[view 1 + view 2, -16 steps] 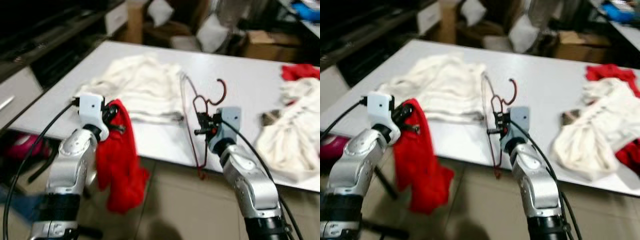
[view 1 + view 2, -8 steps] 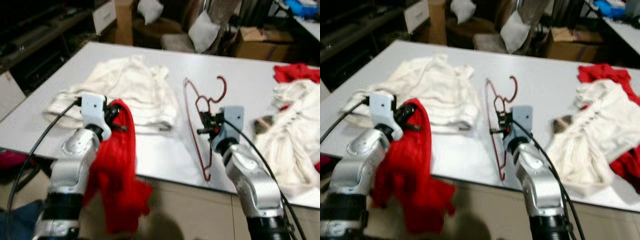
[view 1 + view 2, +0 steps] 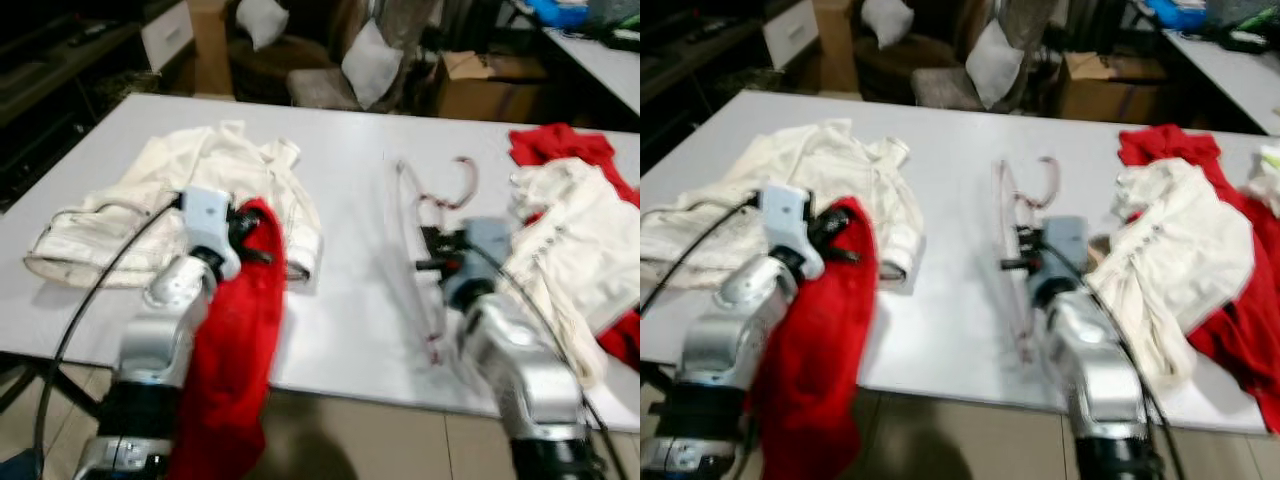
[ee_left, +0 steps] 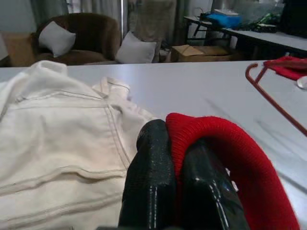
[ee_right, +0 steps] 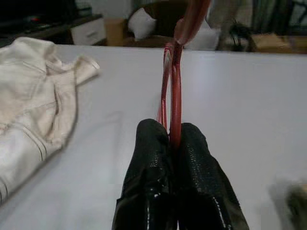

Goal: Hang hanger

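A dark red wire hanger (image 3: 428, 228) stands upright over the white table (image 3: 350, 140), held by its neck in my right gripper (image 3: 428, 252), whose fingers (image 5: 192, 158) are shut on the wire (image 5: 175, 86). My left gripper (image 3: 243, 232) is shut on a red garment (image 3: 232, 350) that hangs down past the table's near edge; its fingers (image 4: 152, 177) pinch the red cloth (image 4: 225, 148). Both arms are above the near half of the table, the left one beside a cream garment (image 3: 210, 180).
More cream and red clothes (image 3: 1180, 240) are heaped on the table's right side. Behind the table stand a brown sofa with white pillows (image 3: 300, 50), cardboard boxes (image 3: 1100, 85) and another table (image 3: 1230, 60). Tiled floor (image 3: 380, 440) lies below the near edge.
The camera has moved forward and swung left to right, so the table now sits squarer and closer. Both grippers keep their hold; the hanger and red garment came along with them.
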`<state>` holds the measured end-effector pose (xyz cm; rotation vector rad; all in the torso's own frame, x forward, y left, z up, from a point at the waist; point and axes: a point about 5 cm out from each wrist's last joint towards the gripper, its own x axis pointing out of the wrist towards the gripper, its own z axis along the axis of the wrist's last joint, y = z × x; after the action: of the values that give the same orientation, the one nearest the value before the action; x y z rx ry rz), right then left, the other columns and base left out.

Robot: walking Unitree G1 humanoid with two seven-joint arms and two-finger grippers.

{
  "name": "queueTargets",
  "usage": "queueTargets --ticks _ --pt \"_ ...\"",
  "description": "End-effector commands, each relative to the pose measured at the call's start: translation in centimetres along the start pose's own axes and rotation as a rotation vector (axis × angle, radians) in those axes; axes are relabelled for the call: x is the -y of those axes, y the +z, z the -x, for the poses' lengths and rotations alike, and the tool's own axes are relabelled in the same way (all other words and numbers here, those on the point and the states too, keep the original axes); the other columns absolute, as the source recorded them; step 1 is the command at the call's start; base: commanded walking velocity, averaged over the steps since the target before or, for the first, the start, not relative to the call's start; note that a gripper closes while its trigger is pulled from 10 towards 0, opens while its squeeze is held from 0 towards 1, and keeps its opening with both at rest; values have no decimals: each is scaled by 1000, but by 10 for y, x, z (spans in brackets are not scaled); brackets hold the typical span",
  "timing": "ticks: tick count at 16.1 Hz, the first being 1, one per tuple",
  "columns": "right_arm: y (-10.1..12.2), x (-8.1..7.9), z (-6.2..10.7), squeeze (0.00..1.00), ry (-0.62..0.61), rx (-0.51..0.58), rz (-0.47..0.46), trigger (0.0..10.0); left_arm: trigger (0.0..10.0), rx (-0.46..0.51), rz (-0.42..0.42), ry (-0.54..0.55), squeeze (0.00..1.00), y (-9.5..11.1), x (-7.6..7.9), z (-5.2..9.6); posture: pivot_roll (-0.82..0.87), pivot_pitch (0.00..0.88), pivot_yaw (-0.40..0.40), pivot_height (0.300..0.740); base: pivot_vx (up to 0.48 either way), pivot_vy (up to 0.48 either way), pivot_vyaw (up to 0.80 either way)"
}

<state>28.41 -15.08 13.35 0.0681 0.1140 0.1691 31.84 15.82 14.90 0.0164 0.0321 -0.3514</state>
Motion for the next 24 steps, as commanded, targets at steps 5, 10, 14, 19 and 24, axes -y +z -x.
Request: queueTargets --ticks 5,10,14,19,24 --pt "36 18 9 0 175 37 135 10000 10000 101 -83 -76 0 46 -6 -16 -23 0 4 740 61 0 0" --pt "81 54 46 0 409 55 318 10000 10000 153 -127 -70 0 91 -18 -42 -47 0 11 740 0 0 0" --pt "93 49 76 0 707 -35 356 10000 10000 203 -171 -82 0 126 -23 -62 -54 0 9 740 0 0 0" --pt "109 35 96 0 957 -57 292 10000 10000 333 -199 -106 0 181 -24 -72 -52 0 -8 740 0 0 0" --pt "86 10 66 0 1004 -123 330 10000 10000 501 -132 -340 0 229 8 -63 -54 0 -6 740 0 0 0"
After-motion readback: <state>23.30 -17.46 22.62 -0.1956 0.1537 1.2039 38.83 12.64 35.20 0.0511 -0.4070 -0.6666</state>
